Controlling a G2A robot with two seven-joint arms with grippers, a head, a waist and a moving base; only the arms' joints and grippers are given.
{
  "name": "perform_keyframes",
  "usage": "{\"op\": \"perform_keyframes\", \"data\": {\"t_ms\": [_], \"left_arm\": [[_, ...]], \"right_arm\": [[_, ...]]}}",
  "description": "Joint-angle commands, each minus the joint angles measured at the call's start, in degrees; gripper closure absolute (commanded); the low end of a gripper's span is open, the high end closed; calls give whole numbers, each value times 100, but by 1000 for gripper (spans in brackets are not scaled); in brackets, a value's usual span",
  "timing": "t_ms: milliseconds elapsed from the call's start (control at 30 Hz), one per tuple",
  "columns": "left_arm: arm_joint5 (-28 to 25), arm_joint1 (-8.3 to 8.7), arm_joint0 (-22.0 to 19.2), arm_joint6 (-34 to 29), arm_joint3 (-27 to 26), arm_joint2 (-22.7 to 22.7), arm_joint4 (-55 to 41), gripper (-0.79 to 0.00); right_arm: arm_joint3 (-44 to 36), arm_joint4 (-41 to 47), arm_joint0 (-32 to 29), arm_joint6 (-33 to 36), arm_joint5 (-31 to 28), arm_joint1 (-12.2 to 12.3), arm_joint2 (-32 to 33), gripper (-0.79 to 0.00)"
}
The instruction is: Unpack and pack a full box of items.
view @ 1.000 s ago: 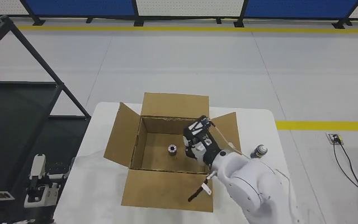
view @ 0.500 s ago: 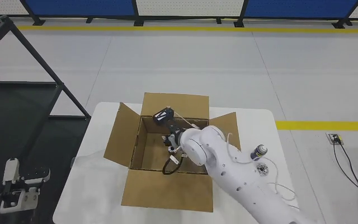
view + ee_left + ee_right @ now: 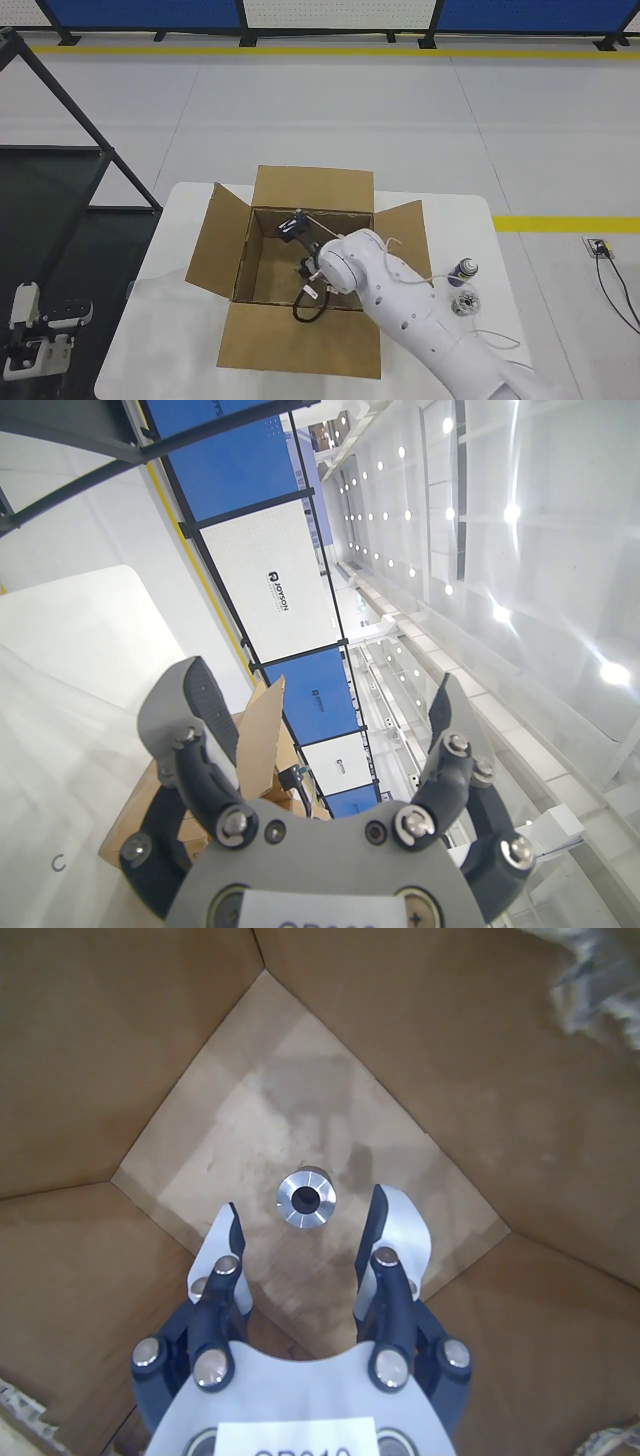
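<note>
The open cardboard box (image 3: 300, 340) stands mid-table, flaps spread. On its floor stands a small metal cylinder (image 3: 305, 1198) with a dark hole in its top. My right gripper (image 3: 305, 1202) hangs open straight above it inside the box, one finger on each side, clear of it. From the top, my right arm (image 3: 345, 265) bends down into the box and covers the cylinder. My left gripper (image 3: 321, 672) is open and holds nothing, down beside the table's left side (image 3: 45, 318), tilted up toward the ceiling, with a box flap (image 3: 260, 745) beyond it.
Two small items stand on the white table (image 3: 180, 300) right of the box: a dark can-like piece (image 3: 462, 268) and a shiny metal part (image 3: 464, 302). A black frame (image 3: 90, 190) stands off the table's left. The box walls (image 3: 100, 1053) close in around the right gripper.
My right arm has swung from the box's right side across and down into it, now covering the cylinder from above. The left gripper shifted left, away from the table.
</note>
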Motion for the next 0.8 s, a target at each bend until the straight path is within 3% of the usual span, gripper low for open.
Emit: {"op": "perform_keyframes", "data": {"t_ms": [0,300,533,600,700,767], "left_arm": [[0,0,0,0,0,0,0,-785],[0,0,0,0,0,0,0,-785],[0,0,0,0,0,0,0,-785],[0,0,0,0,0,0,0,-785],[0,0,0,0,0,0,0,-785],[0,0,0,0,0,0,0,-785]], "right_arm": [[154,34,35,-71,-15,-56,-47,-486],[923,79,249,-334,11,-383,-312,-459],[1465,151,390,-436,-41,-612,-423,-388],[1598,160,423,-478,-49,-669,-440,-329],[1778,180,468,-538,-57,-741,-442,0],[1854,196,498,-591,-73,-775,-423,0]]}}
